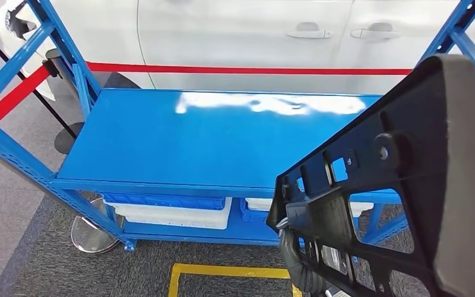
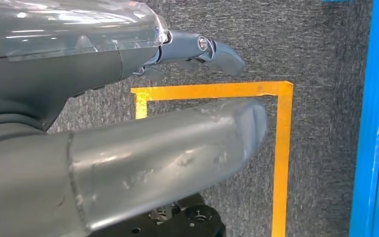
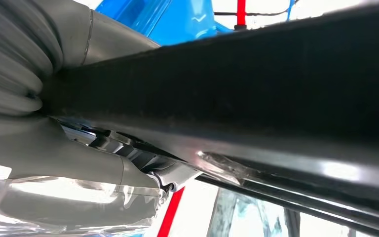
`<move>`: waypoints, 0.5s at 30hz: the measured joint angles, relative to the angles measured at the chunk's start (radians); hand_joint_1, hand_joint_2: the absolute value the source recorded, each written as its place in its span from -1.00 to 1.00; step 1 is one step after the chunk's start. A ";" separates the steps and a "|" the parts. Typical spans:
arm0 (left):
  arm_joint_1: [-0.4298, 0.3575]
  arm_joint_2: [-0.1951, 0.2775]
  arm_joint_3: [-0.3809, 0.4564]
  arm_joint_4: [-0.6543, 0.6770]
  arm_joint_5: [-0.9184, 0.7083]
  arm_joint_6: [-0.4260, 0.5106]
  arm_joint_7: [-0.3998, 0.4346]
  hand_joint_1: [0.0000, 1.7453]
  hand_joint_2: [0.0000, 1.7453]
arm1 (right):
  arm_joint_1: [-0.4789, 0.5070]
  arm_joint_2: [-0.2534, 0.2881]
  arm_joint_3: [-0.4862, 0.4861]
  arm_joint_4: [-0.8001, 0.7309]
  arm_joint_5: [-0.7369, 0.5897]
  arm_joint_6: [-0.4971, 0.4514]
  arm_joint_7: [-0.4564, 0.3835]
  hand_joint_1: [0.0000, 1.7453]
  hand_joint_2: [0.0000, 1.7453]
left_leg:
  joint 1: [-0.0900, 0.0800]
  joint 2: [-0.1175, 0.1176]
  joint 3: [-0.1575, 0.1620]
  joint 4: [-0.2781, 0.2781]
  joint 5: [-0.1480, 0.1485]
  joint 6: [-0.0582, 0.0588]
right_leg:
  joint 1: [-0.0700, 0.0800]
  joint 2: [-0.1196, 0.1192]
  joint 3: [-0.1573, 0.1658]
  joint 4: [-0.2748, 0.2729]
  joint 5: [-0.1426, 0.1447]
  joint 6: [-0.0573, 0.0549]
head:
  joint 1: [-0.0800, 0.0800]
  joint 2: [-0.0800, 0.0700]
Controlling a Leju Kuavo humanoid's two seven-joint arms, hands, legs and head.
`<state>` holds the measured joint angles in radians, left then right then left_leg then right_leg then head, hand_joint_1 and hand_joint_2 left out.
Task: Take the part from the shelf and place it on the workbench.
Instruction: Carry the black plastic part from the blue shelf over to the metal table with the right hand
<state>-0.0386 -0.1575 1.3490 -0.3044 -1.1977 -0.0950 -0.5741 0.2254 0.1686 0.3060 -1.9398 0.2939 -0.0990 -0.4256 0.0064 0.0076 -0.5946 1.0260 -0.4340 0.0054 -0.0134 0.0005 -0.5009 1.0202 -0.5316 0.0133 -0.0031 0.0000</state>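
The part (image 1: 402, 185) is a large black plastic bracket, flat and ribbed, pierced with rectangular cut-outs and small round holes (one raised boss shows near its upper middle). It stands tilted at the near right, its broad end rising toward the right edge, in front of the blue shelf (image 1: 204, 139) and overlapping that shelf's near right corner. The shelf's top board is bare and glossy.

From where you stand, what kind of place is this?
Probably a car factory or workshop floor. A white car body stands behind a red barrier belt, a blue steel shelf rack holds storage bins, and yellow tape marks the carpeted floor.
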 joint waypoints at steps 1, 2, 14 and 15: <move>0.000 0.000 0.000 0.000 -0.002 -0.002 0.001 -1.00 -1.00 | 0.001 0.000 -0.001 -0.001 -0.002 0.007 -0.002 1.00 1.00 | 0.000 0.000 -0.002 0.000 0.006 -0.007 | 0.002 0.000 -0.003 -0.003 0.003 -0.007 | 0.000 0.000; 0.001 0.001 0.001 -0.001 -0.004 -0.004 0.001 -1.00 -1.00 | 0.002 0.001 -0.002 -0.001 -0.004 0.017 -0.005 1.00 1.00 | 0.001 -0.001 -0.004 0.000 0.011 -0.014 | 0.002 -0.001 -0.009 -0.005 0.010 -0.015 | 0.001 0.000; 0.001 0.014 0.004 -0.007 -0.019 -0.026 0.005 -1.00 -1.00 | 0.028 -0.002 0.014 0.009 -0.001 0.074 -0.036 1.00 1.00 | 0.003 -0.005 0.119 0.029 -0.101 -0.027 | 0.007 -0.011 -0.135 0.012 0.108 -0.037 | -0.005 0.000; 0.000 0.014 0.005 -0.008 -0.020 -0.027 0.006 -1.00 -1.00 | 0.032 -0.002 0.013 0.009 -0.003 0.073 -0.039 1.00 1.00 | 0.000 -0.006 0.140 -0.010 -0.106 -0.021 | 0.008 -0.012 -0.139 0.013 0.115 -0.031 | -0.006 0.000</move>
<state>-0.0386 -0.1431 1.3536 -0.3122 -1.2180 -0.1221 -0.5681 0.2572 0.1663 0.3195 -1.9307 0.2914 -0.0263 -0.4648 0.0066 0.0020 -0.4545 1.0160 -0.5401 -0.0155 -0.0058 -0.0117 -0.6394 1.0336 -0.4165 -0.0173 -0.0087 0.0000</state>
